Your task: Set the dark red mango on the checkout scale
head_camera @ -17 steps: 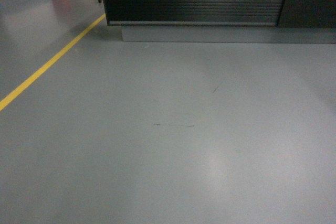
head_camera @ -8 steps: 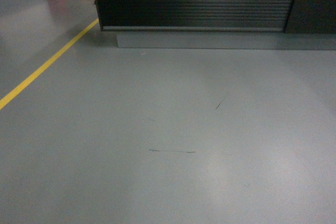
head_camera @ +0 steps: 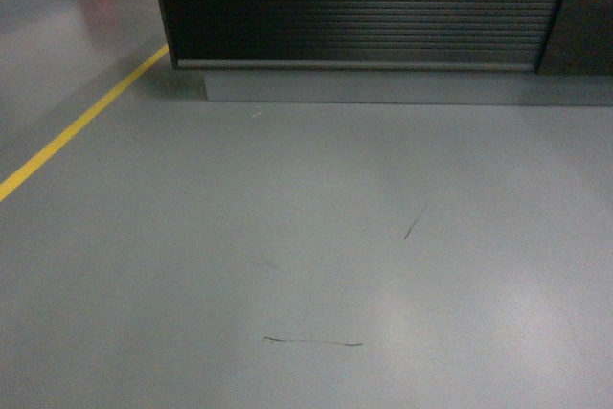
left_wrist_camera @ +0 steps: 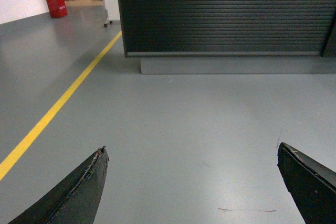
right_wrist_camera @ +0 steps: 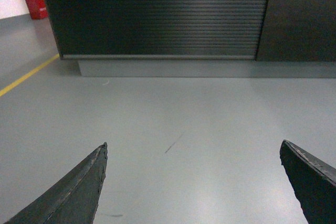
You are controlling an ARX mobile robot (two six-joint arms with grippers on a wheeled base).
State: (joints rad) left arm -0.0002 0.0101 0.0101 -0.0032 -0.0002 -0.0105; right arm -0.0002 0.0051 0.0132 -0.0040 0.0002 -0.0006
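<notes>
A grey floor (head_camera: 316,237) fills most of every view, with the checkout (head_camera: 364,7) standing at its far edge: a dark bench front of horizontal ribs on a pale grey plinth (head_camera: 402,88). Only its front shows, not its top, so neither the scale nor the dark red mango can be seen in any view. A yellow line (head_camera: 81,122) runs diagonally along the floor on the left, passing the checkout's left corner; the left wrist view shows it longest, the right wrist view only a short stretch. The right wrist view alone shows much of a smooth dark panel (right_wrist_camera: 304,17) beside the ribbed front. A red object (left_wrist_camera: 54,0) stands far back on the left. Two thin dark scuffs (head_camera: 313,341) mark the floor. The left gripper (left_wrist_camera: 191,187) has its fingers (left_wrist_camera: 79,192) spread wide with nothing between them, and the right gripper (right_wrist_camera: 193,184) likewise, fingers (right_wrist_camera: 73,192) wide apart over bare floor.
</notes>
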